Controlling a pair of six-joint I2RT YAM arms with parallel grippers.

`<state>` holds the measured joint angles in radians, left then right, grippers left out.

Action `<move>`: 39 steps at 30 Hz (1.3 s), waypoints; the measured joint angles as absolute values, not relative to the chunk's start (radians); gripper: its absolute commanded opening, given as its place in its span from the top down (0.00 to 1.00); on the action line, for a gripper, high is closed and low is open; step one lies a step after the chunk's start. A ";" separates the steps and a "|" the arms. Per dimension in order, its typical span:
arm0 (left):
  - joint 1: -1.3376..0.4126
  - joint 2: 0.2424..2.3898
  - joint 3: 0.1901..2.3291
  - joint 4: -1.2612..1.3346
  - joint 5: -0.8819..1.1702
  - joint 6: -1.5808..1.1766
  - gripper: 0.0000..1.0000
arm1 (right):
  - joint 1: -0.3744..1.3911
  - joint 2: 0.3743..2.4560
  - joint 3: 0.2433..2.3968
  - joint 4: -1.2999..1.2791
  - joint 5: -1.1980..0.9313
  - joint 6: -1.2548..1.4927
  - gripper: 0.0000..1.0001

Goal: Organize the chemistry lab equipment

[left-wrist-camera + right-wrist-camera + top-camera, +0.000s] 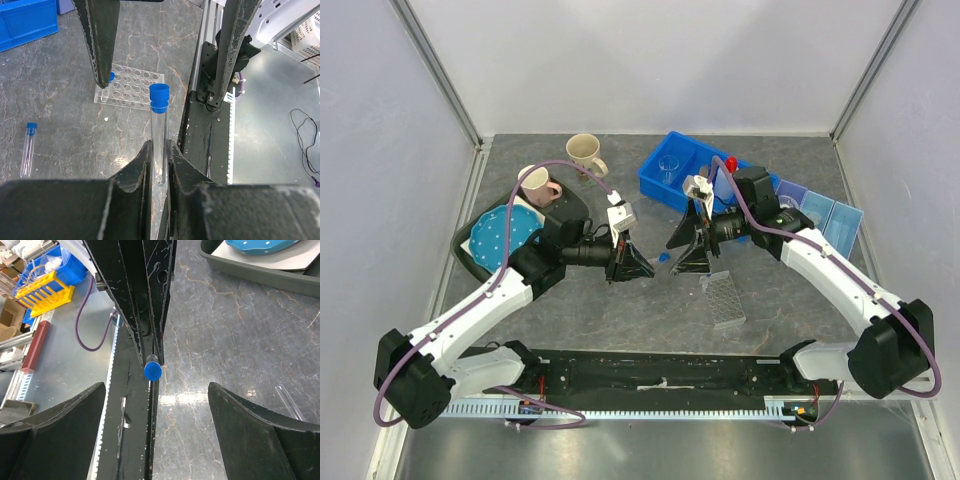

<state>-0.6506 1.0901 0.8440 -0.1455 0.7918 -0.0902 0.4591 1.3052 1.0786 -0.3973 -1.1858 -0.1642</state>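
Note:
My left gripper (159,145) is shut on the lower end of a clear blue-capped tube (159,97), which points away from it. In the top view the left gripper (642,266) faces my right gripper (674,257) at mid-table, the tube's cap (663,257) between them. My right gripper (156,390) is open, its fingers (55,430) standing wide on either side of the cap (152,371) without touching it. The clear tube rack (131,85) lies on the table with one capped tube (110,78) in it. Another capped tube (28,148) lies loose on the table.
A blue bin (672,172) with a small clear beaker stands at the back, the red-nozzled squeeze bottle (730,164) beside it. Light blue trays (830,218) sit at the right. Two mugs (585,152) and a dark tray (470,250) with the dotted plate (505,228) are at the left.

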 measured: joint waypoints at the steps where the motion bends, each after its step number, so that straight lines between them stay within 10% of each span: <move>1: -0.651 1.090 0.844 -0.146 0.790 -0.090 0.98 | 0.459 1.306 1.076 -0.375 -1.192 -0.138 0.12; 12: -0.663 1.090 0.844 -0.145 0.788 -0.090 0.98 | 0.497 1.337 1.017 -0.142 -1.199 0.138 0.28; 26: -0.664 1.095 0.844 -0.149 0.762 -0.094 0.95 | 0.540 1.376 1.007 -0.079 -1.187 0.205 0.86; 37: -0.664 1.087 0.844 -0.164 0.735 -0.113 0.14 | 0.532 1.373 1.007 -0.156 -1.172 0.120 0.92; 39: -0.664 1.063 0.844 -0.178 0.731 -0.106 0.12 | 0.511 1.363 1.007 -0.179 -1.167 0.096 0.92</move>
<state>-0.6643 1.0626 0.8436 -0.1783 0.7315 -0.1059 0.5106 1.3632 1.0065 -0.1795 -1.1671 0.0956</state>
